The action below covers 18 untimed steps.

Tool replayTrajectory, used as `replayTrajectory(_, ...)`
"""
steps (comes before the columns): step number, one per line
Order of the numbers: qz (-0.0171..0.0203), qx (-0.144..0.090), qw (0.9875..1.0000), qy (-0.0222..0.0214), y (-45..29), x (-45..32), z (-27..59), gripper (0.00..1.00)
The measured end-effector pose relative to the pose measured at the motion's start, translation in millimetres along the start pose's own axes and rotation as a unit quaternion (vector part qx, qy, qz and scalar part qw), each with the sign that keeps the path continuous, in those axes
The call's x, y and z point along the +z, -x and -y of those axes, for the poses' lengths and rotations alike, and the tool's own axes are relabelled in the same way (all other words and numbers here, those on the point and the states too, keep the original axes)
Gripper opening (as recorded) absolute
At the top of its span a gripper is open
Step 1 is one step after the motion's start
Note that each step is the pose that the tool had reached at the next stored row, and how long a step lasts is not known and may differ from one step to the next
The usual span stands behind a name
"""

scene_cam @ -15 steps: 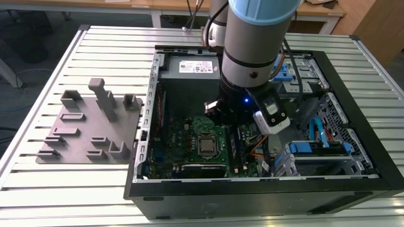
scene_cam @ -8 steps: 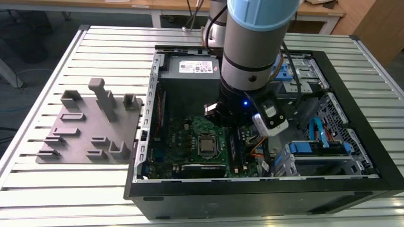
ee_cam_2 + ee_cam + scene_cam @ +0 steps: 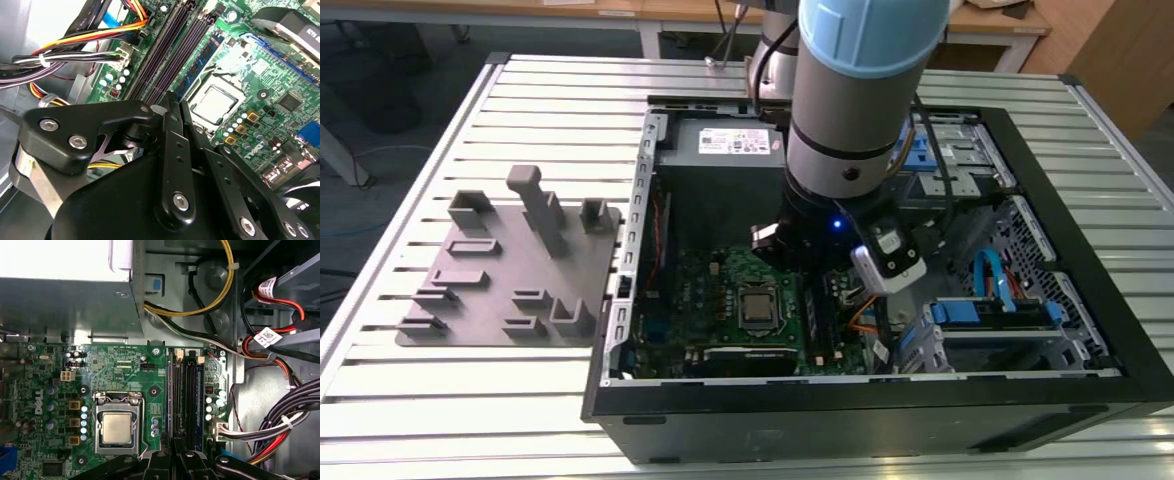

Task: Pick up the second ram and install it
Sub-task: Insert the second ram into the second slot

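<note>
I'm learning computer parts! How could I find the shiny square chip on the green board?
Look inside the open black metal computer case, at the flat green circuit board on its floor. Near the board's middle sits a square silver chip in a grey metal frame. Its neighbours, the memory slots, are long, thin and black instead.

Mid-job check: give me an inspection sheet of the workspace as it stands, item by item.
Surface: slatted metal table carrying an open computer case.
Job's things: one ram stick stands in a slot beside the CPU socket; cannot tell whether it is the second.
Clutter: grey fixture plate with upright posts, beside the case on the exterior view's left.
Gripper: gripper low over the memory slots.
Cables: tied bundle beside the board; none across the slots.
Surroundings: wooden desk behind the table.
</note>
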State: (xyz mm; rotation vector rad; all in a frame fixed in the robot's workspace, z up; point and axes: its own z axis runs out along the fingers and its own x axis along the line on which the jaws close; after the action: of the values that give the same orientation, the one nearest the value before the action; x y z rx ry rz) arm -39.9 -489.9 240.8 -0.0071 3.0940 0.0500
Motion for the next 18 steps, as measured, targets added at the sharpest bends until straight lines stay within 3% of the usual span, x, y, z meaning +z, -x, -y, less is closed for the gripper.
replayTrajectory(18,0.0,0.0,1.0,-0.0001,-0.6,12.9,0.5,0.11)
